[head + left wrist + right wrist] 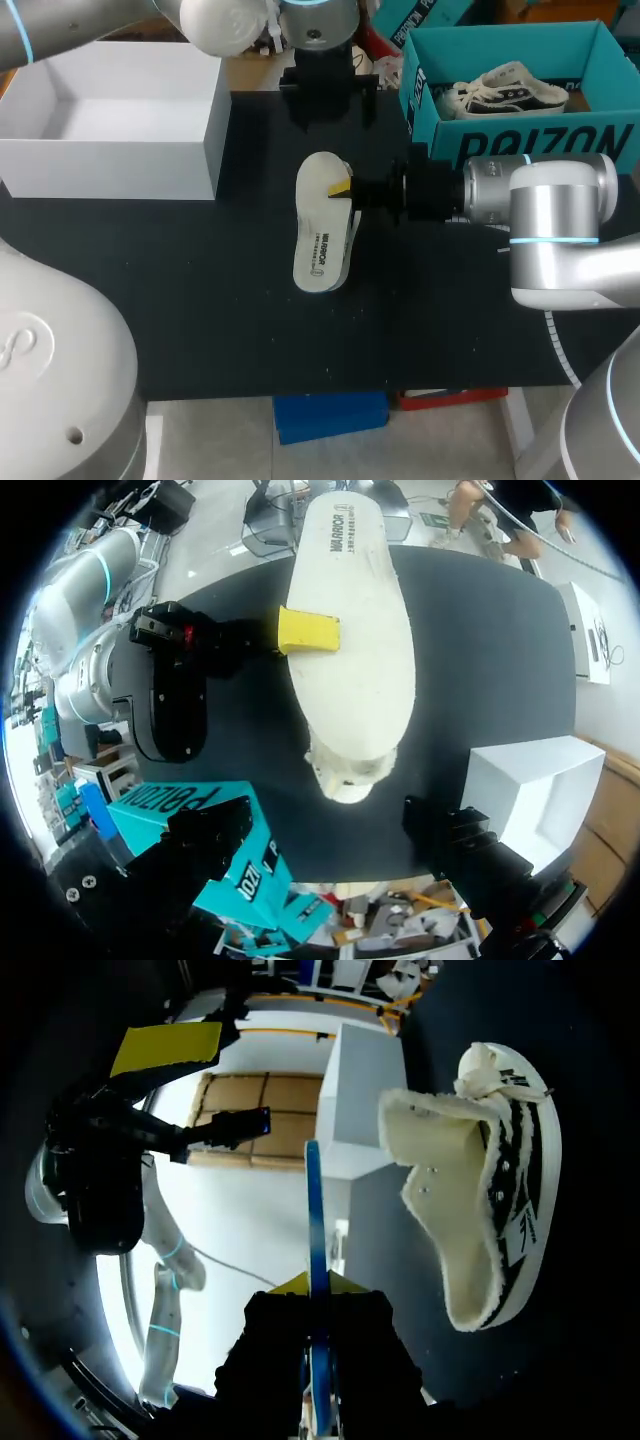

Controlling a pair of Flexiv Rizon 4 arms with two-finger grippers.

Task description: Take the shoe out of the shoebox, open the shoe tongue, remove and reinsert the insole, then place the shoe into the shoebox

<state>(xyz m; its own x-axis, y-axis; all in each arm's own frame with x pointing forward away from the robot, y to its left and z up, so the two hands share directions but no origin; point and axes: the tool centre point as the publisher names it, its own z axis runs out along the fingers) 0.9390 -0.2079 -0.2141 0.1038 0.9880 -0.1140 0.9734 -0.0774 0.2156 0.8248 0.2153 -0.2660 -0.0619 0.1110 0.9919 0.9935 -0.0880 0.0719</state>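
On the black table [200, 300], the right gripper [345, 190] pinches the insole [320, 235] by one edge over the shoe [490, 1190]; the left gripper [328, 90] hangs open. Held so narrowly, the insole may twist and miss the shoe's opening.

Upper left of the frame: a white box [150, 140], open at the top, with white walls and a white floor showing inside (front wall facing the camera). Standing on a black table [200, 300] that spreads across the middle and down toward the lower edge. Upper right: a second sneaker [505, 90], white with black stripes, lying on its side. From the left wrist, a corner of the white box [520, 780], resting on the black table [490, 630].
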